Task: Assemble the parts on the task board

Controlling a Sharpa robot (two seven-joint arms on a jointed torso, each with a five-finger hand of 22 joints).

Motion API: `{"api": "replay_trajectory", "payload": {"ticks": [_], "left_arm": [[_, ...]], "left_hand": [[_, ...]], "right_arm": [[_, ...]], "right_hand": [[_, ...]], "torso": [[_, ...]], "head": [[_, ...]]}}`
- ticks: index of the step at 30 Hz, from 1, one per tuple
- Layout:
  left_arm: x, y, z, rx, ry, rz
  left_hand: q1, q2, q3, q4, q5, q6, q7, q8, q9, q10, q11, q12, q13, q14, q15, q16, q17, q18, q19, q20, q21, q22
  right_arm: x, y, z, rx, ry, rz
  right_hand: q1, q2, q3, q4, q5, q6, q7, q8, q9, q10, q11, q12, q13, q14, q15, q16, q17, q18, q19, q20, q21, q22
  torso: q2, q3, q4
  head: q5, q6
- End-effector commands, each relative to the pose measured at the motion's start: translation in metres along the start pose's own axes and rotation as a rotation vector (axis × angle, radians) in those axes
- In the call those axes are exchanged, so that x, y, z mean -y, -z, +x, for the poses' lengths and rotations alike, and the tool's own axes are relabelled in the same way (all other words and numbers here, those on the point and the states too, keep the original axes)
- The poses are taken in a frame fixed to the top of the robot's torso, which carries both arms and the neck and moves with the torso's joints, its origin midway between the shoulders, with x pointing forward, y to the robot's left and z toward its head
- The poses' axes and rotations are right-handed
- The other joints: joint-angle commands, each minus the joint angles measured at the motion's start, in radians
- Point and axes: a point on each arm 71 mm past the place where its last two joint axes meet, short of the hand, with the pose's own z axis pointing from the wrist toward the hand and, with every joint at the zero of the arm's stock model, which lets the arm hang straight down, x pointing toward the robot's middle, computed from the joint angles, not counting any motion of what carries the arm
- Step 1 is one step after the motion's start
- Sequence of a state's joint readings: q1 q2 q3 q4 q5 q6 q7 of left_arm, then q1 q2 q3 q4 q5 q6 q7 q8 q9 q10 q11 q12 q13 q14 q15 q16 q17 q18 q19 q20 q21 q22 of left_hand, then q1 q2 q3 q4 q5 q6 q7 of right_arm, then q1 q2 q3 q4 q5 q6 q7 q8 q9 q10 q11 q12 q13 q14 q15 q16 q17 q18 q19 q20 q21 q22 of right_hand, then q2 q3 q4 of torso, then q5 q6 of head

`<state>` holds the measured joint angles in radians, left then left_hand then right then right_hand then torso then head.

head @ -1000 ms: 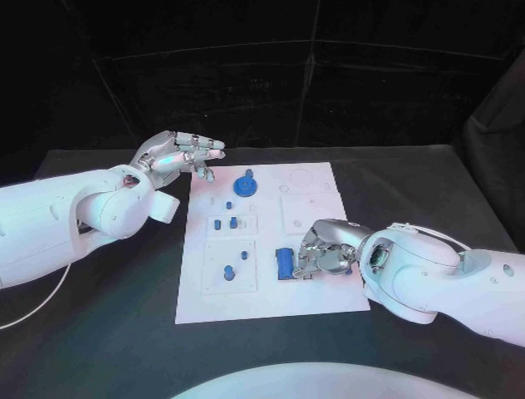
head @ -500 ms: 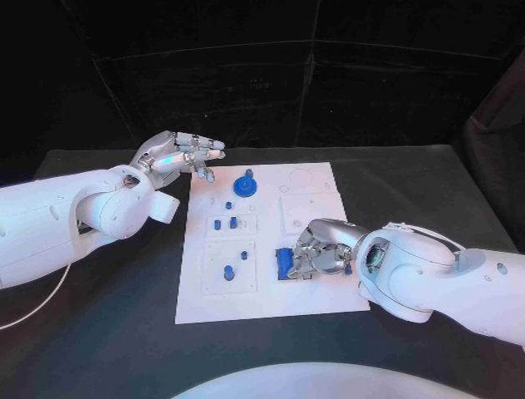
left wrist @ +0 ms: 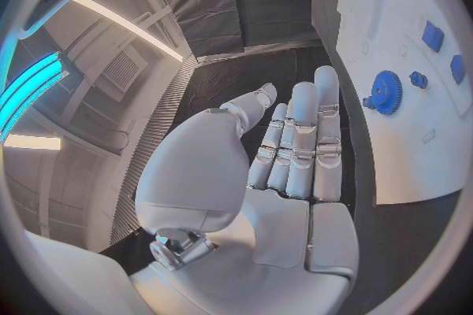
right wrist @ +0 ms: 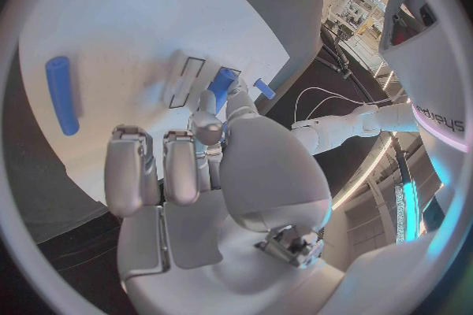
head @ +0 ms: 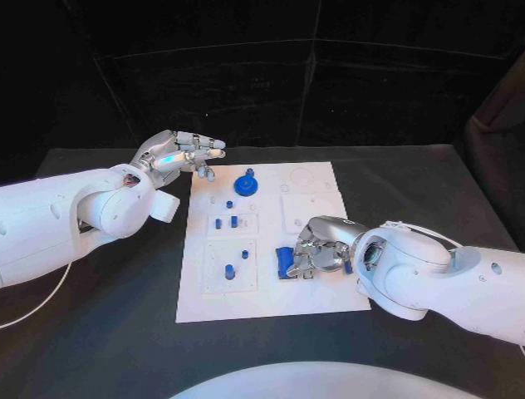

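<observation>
The white task board (head: pixel 268 306) lies in the middle of the black table. My right hand (head: pixel 319 249) hovers low over its near middle with fingers curled, and thumb and a fingertip meet on a blue block (head: pixel 286 263) (right wrist: pixel 221 87) beside a rectangular slot. A blue cylinder (right wrist: pixel 61 94) lies flat on the board, apart from that hand. My left hand (head: pixel 179 155) is raised off the board's far left corner, fingers straight and together, holding nothing. A blue gear (head: pixel 247 184) (left wrist: pixel 386 87) stands near it on the board.
Several small blue pegs (head: pixel 224 223) stand in the board's left column, with two more (head: pixel 229 271) nearer me. Bare black table (head: pixel 442 183) surrounds the board. A white cable (head: pixel 23 320) trails at the table's left.
My right hand has edged slightly left, still closed on the blue block. The block, the left hand and the other parts stay where they were.
</observation>
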<state>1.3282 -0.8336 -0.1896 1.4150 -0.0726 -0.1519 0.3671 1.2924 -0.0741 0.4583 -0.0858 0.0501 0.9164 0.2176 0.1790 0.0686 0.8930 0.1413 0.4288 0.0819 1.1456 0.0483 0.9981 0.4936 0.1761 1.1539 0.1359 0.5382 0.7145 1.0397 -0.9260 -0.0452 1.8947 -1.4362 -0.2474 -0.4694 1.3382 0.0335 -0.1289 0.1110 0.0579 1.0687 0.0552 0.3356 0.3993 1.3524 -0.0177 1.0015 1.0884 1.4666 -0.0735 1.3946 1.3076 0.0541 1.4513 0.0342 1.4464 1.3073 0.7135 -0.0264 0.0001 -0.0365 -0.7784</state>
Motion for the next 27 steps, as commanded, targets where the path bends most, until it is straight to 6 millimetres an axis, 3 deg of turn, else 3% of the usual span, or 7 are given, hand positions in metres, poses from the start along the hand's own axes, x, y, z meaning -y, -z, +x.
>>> {"api": "replay_trajectory", "payload": {"ticks": [1, 7, 10, 14, 20, 27], "left_arm": [[0.001, 0.000, 0.001, -0.010, 0.006, 0.005], [0.001, 0.000, 0.000, -0.009, 0.006, 0.004], [0.001, 0.000, 0.000, -0.010, 0.006, 0.004], [0.001, -0.001, 0.001, -0.010, 0.006, 0.003], [0.001, -0.001, 0.001, -0.012, 0.007, 0.003], [0.001, 0.000, 0.001, -0.014, 0.007, 0.004]], "left_hand": [[0.002, 0.008, -0.004, 0.000, 0.003, -0.007, -0.001, 0.003, 0.000, -0.006, 0.000, 0.006, -0.001, -0.009, -0.001, -0.004, -0.001, 0.006, 0.003, 0.006, -0.004, -0.001], [0.002, 0.008, -0.004, 0.000, 0.003, -0.007, -0.001, 0.003, 0.000, -0.006, 0.000, 0.006, -0.001, -0.009, -0.001, -0.004, -0.001, 0.006, 0.003, 0.006, -0.004, -0.001], [0.002, 0.008, -0.004, 0.000, 0.003, -0.007, -0.001, 0.003, 0.000, -0.006, 0.000, 0.006, -0.001, -0.009, -0.001, -0.004, -0.001, 0.006, 0.003, 0.006, -0.004, -0.001], [0.002, 0.008, -0.004, 0.000, 0.003, -0.007, -0.001, 0.003, 0.000, -0.006, 0.000, 0.006, -0.001, -0.009, -0.001, -0.004, -0.001, 0.006, 0.003, 0.006, -0.004, -0.001], [0.002, 0.008, -0.004, 0.000, 0.003, -0.007, -0.001, 0.003, 0.000, -0.006, 0.000, 0.006, -0.001, -0.009, -0.001, -0.004, -0.001, 0.006, 0.003, 0.006, -0.004, -0.001], [0.003, 0.008, -0.005, 0.000, 0.003, -0.008, -0.001, 0.004, 0.000, -0.007, 0.000, 0.008, -0.001, -0.010, -0.001, -0.003, -0.002, 0.006, 0.002, 0.006, -0.004, -0.002]], "right_arm": [[0.001, 0.002, -0.002, 0.022, 0.012, 0.002], [0.003, 0.009, -0.003, 0.005, -0.050, -0.038], [0.005, 0.014, -0.004, -0.006, -0.119, -0.075], [0.011, 0.022, -0.008, -0.003, -0.178, -0.095], [0.036, 0.037, -0.016, 0.010, -0.208, -0.044], [0.072, 0.056, -0.034, 0.078, -0.047, 0.096]], "right_hand": [[0.003, 0.000, -0.002, -0.005, 0.002, 0.007, 0.001, -0.006, 0.001, 0.006, 0.000, -0.003, -0.001, 0.054, -0.005, 0.000, 0.009, -0.011, 0.001, 0.003, 0.001, 0.113], [-0.020, -0.014, -0.021, -0.002, 0.022, -0.008, 0.010, -0.018, -0.001, -0.011, 0.007, -0.037, -0.023, 0.049, 0.000, -0.017, -0.013, -0.005, -0.017, 0.006, -0.018, 0.092], [-0.035, -0.023, -0.040, 0.000, 0.057, -0.049, 0.026, -0.044, -0.009, -0.042, 0.021, -0.089, -0.059, 0.042, 0.010, -0.037, -0.037, 0.002, -0.039, 0.012, -0.042, 0.065], [-0.033, -0.018, -0.047, -0.003, 0.065, -0.066, 0.035, -0.059, -0.014, -0.068, 0.028, -0.136, -0.094, 0.041, 0.017, -0.044, -0.044, 0.005, -0.048, 0.020, -0.052, 0.054], [-0.017, 0.004, -0.044, -0.013, 0.065, -0.071, 0.040, -0.081, -0.023, -0.070, 0.032, -0.142, -0.097, 0.043, 0.021, -0.043, -0.039, 0.004, -0.043, 0.025, -0.049, 0.059], [-0.017, 0.010, -0.050, -0.016, 0.075, -0.062, 0.041, -0.096, -0.032, -0.065, 0.033, -0.148, -0.102, 0.045, 0.021, -0.038, -0.032, 0.000, -0.031, 0.027, -0.037, 0.073]], "torso": [[-0.001, 0.0012, -0.0005], [-0.001, 0.0010, -0.0009], [-0.001, 0.0006, -0.0005], [0.000, 0.0012, -0.0006], [0.000, -0.0002, -0.0003], [-0.001, -0.0002, -0.0032]], "head": [[0.000, 0.000], [-0.001, 0.003], [-0.003, 0.005], [-0.008, 0.008], [-0.020, 0.012], [-0.030, 0.015]]}}
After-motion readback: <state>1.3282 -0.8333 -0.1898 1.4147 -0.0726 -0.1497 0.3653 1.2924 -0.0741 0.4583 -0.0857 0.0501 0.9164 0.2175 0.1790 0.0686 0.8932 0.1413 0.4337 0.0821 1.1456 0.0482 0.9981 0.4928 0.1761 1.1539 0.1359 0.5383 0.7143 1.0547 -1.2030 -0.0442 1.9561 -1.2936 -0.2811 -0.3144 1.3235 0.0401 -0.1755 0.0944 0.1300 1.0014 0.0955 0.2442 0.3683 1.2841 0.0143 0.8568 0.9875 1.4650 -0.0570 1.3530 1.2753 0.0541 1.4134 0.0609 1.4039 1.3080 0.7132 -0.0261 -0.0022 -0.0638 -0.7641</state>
